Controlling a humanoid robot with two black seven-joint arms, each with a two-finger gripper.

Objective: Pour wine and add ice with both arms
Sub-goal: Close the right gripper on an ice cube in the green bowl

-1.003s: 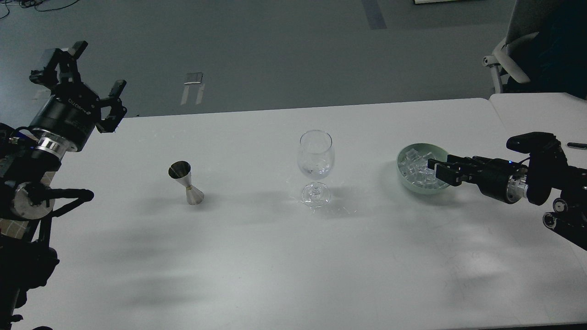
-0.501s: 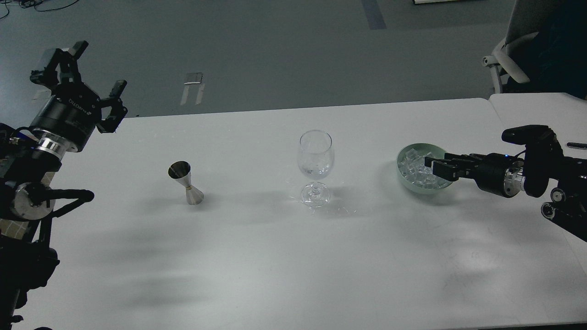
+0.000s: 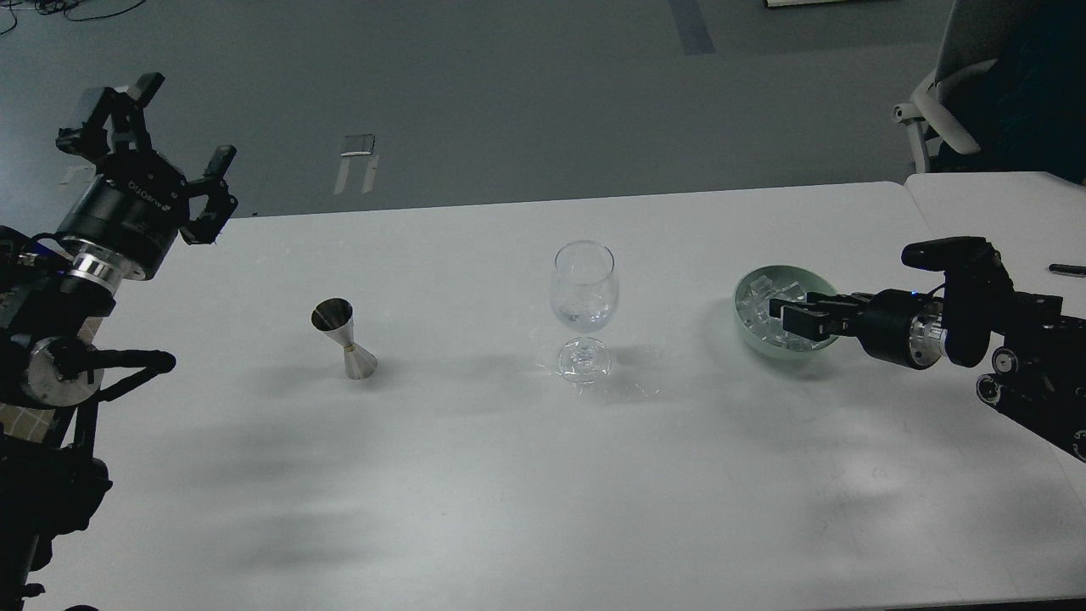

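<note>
A pale green bowl stands at the right of the white table and holds a heap of clear ice cubes. My right gripper reaches in from the right and sits low over the ice inside the bowl. I cannot tell how far apart its dark fingers are. A clear stemmed wine glass stands upright mid-table with a little clear content at the bottom. A steel jigger stands to its left. My left gripper is open and empty, raised at the far left, well away from the jigger.
The table's far edge runs behind the glass. A second table adjoins at the right with a dark pen on it. An office chair stands at the back right.
My right gripper has moved left, from the bowl's right rim further in over the ice. The left arm, glass and jigger have not moved.
</note>
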